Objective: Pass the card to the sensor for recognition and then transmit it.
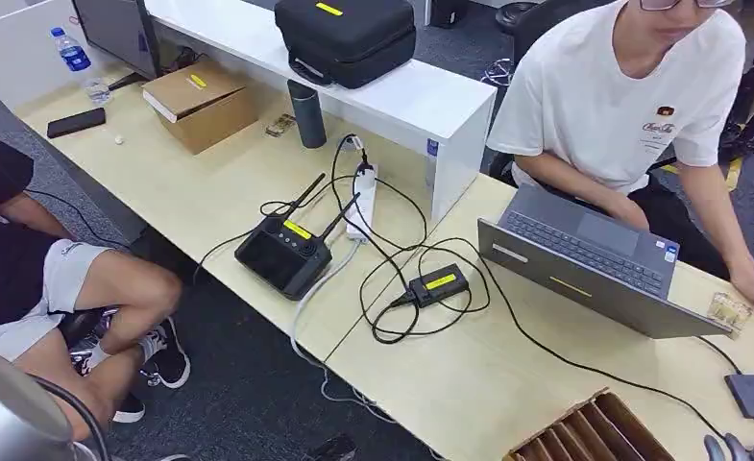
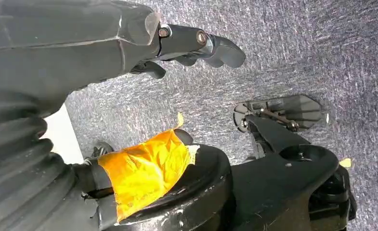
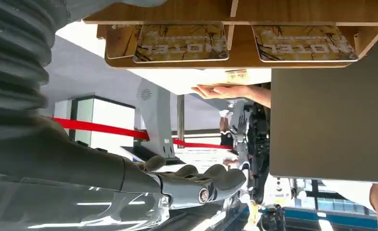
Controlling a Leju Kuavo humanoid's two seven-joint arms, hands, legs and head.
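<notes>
1. Standing in the slots of a wooden rack [image 3: 235, 19], two cards [image 3: 182, 43] printed "HOTEL" show in the right wrist view; in the head view the same rack [image 1: 594, 432] sits at the near edge of the worktop [image 1: 469, 384].
2. The right hand [image 3: 196, 180] is apart from the cards, with nothing between its fingers [image 3: 228, 175], which lie loosely curled; its fingertips [image 1: 728, 448] peek in at the bottom edge of the head view, beside the rack.
3. The left hand [image 2: 196, 45] hangs over grey carpet [image 2: 297, 57], its fingers bent and nothing in its grasp.
4. A small dark flat device [image 1: 752, 396] lies on the worktop just past the right hand, with a cable running to it.
5. A grey laptop [image 1: 594, 259] stands open behind the rack, and a person in a white shirt [image 1: 622, 86] sits at it with one hand on the worktop beside a yellowish-brown patterned card [image 1: 730, 312].
6. Further left lie a black box with a yellow label [image 1: 438, 283], a black controller with antennas [image 1: 286, 250], a white power strip [image 1: 363, 202], a dark cylinder [image 1: 306, 113], a cardboard box [image 1: 200, 101], a phone [image 1: 76, 122] and a water bottle [image 1: 73, 53].
7. A black case [image 1: 349, 38] rests on the white raised shelf [image 1: 421, 106], and another person sits at the left edge.
</notes>
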